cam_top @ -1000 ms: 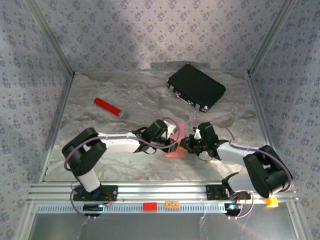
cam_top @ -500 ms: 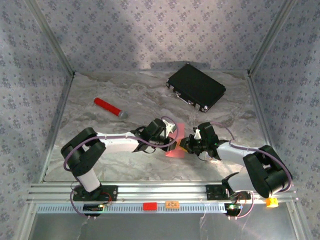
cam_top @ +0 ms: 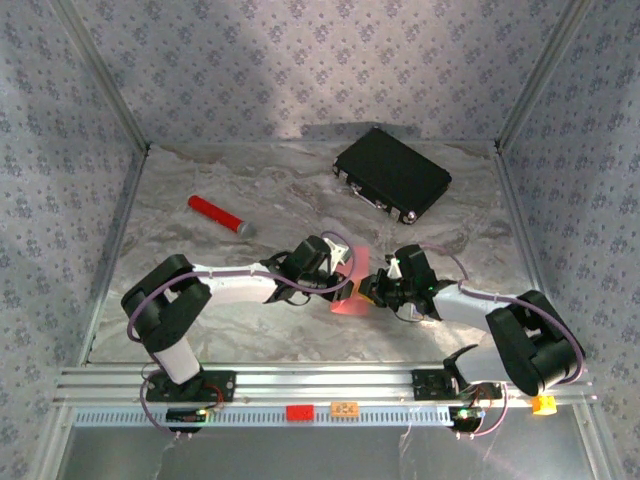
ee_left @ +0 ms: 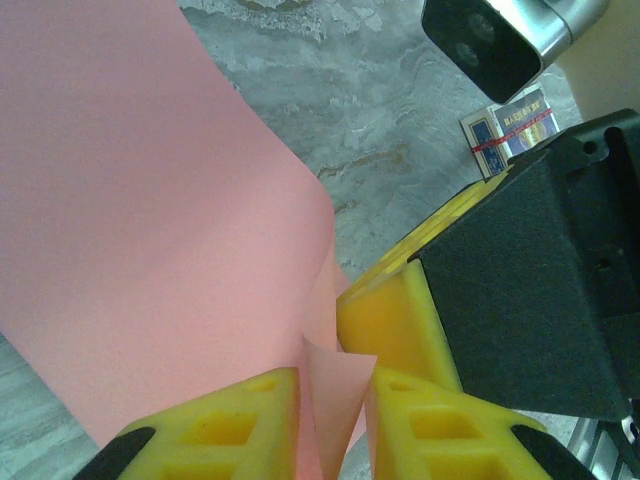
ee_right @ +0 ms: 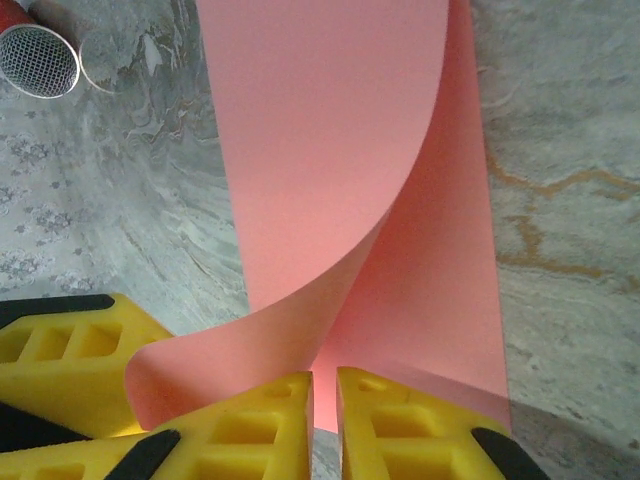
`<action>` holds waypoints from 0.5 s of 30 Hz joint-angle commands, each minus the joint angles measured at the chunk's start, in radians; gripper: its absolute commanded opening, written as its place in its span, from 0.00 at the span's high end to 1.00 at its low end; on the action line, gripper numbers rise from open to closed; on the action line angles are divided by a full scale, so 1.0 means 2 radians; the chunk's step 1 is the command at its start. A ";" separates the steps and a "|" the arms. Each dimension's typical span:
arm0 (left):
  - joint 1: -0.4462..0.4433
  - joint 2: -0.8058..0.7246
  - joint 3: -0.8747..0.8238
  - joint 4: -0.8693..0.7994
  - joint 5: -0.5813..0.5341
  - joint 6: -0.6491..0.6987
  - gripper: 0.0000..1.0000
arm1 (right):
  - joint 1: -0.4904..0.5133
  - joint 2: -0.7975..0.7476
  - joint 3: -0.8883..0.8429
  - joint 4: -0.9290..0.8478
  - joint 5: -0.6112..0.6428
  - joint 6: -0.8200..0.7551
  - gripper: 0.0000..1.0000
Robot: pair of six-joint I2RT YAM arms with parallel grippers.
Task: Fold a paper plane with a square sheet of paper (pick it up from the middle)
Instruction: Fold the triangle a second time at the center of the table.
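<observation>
You have left end effector (ee_left: 335, 390) part open around the edge of square sheet of paper (ee_left: 150, 220); right end effector (ee_right: 325, 388) is part open beside its curled edge, counter (ee_right: 570, 150) beneath.

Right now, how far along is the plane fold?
Done: the paper is curled over on itself. In hand: neither the left end effector nor the right end effector pinches it. Left: no pressed crease shows yet, so nearly all the folding remains.
</observation>
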 commanded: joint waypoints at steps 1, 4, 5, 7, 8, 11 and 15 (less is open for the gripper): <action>0.003 -0.023 -0.001 0.000 0.010 0.000 0.78 | 0.006 0.001 0.014 0.012 -0.007 0.000 0.84; 0.003 -0.023 -0.001 -0.002 0.010 0.000 0.83 | 0.008 0.008 0.018 0.007 -0.002 0.001 0.84; 0.003 -0.024 -0.001 -0.003 0.009 0.000 0.83 | 0.008 0.013 0.018 0.008 0.000 0.002 0.84; 0.003 -0.026 -0.002 -0.004 0.011 -0.001 0.82 | 0.008 0.020 0.018 0.009 0.003 0.006 0.84; 0.003 -0.027 -0.001 -0.004 0.011 -0.001 0.82 | 0.008 0.023 0.016 0.011 0.004 0.007 0.85; 0.003 -0.030 -0.003 -0.009 0.008 0.000 0.79 | 0.008 0.025 0.015 0.010 0.009 0.009 0.84; 0.003 -0.034 -0.004 -0.009 0.009 0.001 0.72 | 0.008 0.027 0.013 0.011 0.011 0.009 0.85</action>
